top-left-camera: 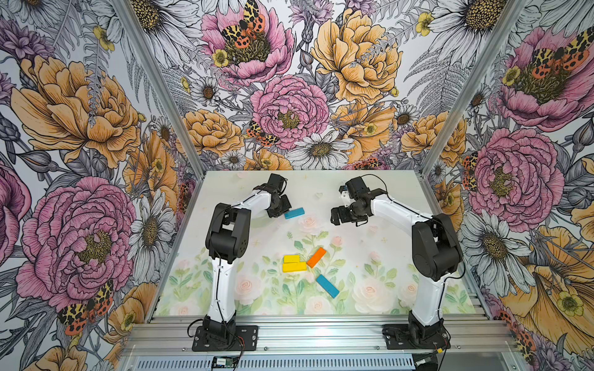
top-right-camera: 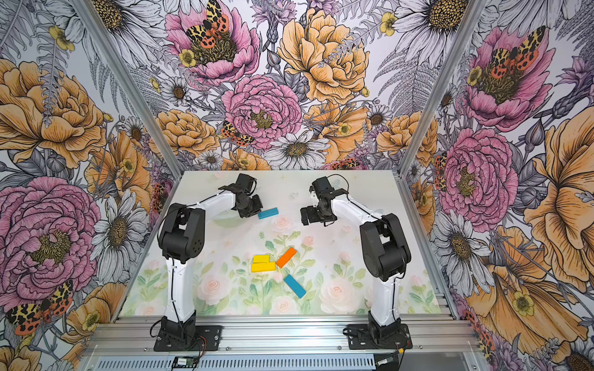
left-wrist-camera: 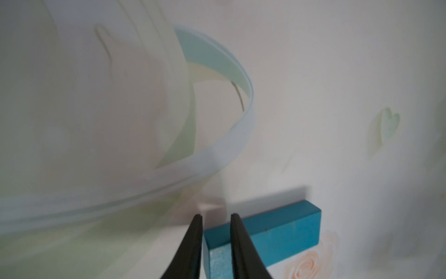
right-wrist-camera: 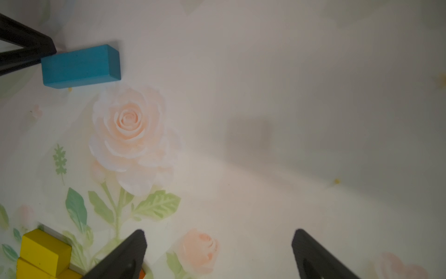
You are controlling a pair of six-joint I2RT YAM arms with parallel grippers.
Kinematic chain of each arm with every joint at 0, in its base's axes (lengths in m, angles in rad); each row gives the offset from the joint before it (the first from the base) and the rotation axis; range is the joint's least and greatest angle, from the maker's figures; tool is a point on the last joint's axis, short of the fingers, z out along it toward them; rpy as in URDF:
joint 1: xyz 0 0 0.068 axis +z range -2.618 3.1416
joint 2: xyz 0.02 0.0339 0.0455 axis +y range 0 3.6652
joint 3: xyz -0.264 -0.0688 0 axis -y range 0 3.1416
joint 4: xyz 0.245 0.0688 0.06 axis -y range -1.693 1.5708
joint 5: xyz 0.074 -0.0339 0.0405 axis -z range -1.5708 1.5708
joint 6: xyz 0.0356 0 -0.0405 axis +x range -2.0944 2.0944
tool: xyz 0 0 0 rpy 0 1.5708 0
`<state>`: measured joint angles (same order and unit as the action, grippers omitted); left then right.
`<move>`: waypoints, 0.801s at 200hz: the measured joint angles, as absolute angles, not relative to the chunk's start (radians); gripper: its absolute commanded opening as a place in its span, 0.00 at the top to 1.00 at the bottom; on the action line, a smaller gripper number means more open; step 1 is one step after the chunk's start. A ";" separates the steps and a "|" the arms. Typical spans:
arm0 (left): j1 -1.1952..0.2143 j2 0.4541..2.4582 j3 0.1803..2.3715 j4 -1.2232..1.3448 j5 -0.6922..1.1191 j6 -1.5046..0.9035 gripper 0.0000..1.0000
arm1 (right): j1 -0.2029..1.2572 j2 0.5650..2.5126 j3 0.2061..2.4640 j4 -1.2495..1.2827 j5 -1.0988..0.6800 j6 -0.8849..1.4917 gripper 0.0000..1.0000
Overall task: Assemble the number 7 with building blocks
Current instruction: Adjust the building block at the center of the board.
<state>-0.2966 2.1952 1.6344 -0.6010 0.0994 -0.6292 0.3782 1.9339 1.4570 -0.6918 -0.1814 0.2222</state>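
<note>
Jaws of the left gripper (left-wrist-camera: 216, 215) were pinched close on one end of a small flat blue rectangular block (left-wrist-camera: 277, 229). In the left wrist view that end sat between the black fingers (left-wrist-camera: 193, 241), and the block showed sharp against a smeared background, so I judged it a real hold. In both top views the block (top-left-camera: 295, 212) stuck out from the jaws toward 3 o'clock, its long axis running roughly 9 to 3, over the far part of the pale floral table mat (top-left-camera: 385, 289). The right gripper (right-wrist-camera: 219, 235) hung at 3 o'clock from that block, well apart, its jaws spread wide with nothing between them.

The loose pieces lay together at about 5 o'clock from the left gripper. A short yellow rectangular block (top-left-camera: 291, 258) touched a longer yellow rectangular block (top-left-camera: 294, 267) side by side, both lying 9 to 3. An orange rectangular block (top-left-camera: 316, 257) slanted up toward 1 or 2 o'clock, just beside the longer yellow one. A second blue rectangular block (top-left-camera: 327, 286) slanted 10 to 4, at 5 o'clock from the yellows.

I saw no number 7 formed yet. As I read it, the next move turned on one thing. The held block already lay crosswise like the short yellow one, so a carry toward 5 or 6 o'clock with little twist should line up the top bar. The left arm had it, and I judged that arm the nearer one.
</note>
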 measured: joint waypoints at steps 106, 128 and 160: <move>-0.296 2.199 1.640 -0.595 0.106 -0.645 0.58 | 0.378 1.934 1.457 -0.692 -0.181 0.222 0.02; -0.296 2.196 1.640 -0.597 0.105 -0.657 0.57 | 0.378 1.934 1.457 -0.692 -0.181 0.222 0.02; -0.297 2.178 1.613 -0.597 0.106 -0.679 0.58 | 0.378 1.935 1.457 -0.692 -0.181 0.222 0.02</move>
